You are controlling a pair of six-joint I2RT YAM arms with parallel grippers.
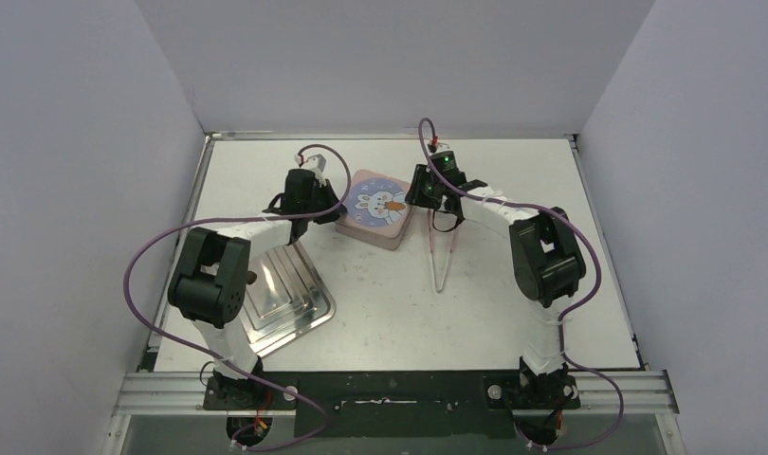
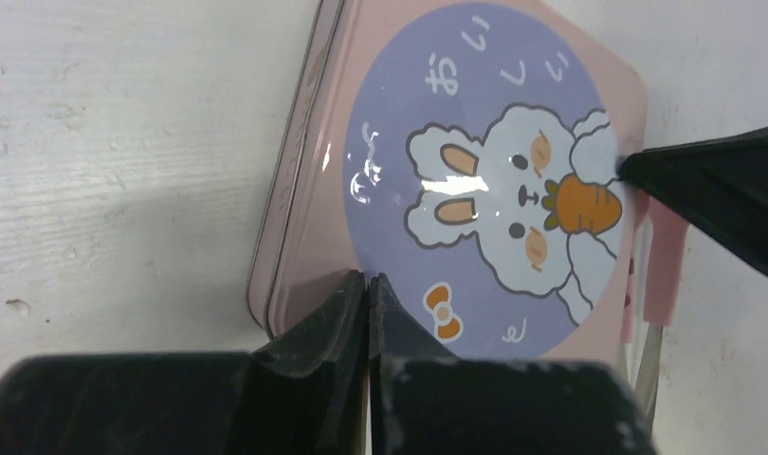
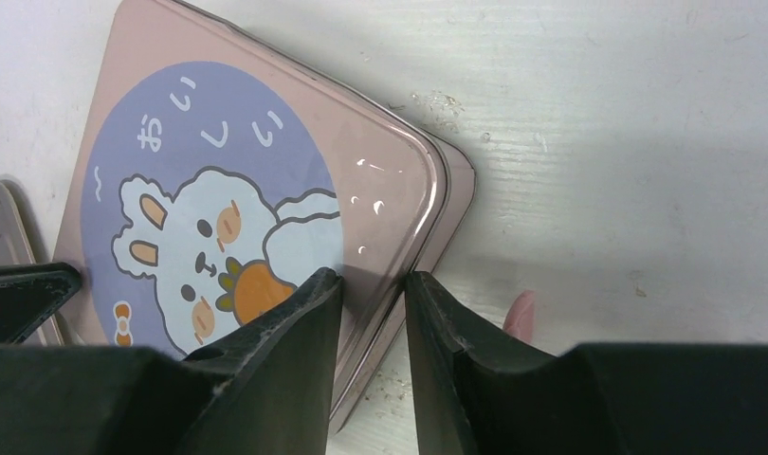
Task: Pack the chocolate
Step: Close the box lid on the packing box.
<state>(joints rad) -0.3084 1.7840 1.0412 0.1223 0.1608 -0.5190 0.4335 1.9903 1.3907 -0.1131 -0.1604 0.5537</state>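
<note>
Chocolate shows only as one small brown speck (image 1: 253,278), as far as I can tell, on the silver tray (image 1: 304,308) at the desk's near-left corner, well apart from both claws. My left claw (image 2: 368,281) is pressed closed and empty over the rabbit-lid tin (image 1: 374,210) toward the far edge. My right claw (image 3: 373,281) hangs parted above the tin's other side, gripping nothing.

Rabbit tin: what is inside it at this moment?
Nothing inside shows. The rabbit tin has its pink lid on, with the rabbit-and-carrot picture facing up. Any chocolate or compartments beneath it are covered and cannot be seen.
</note>
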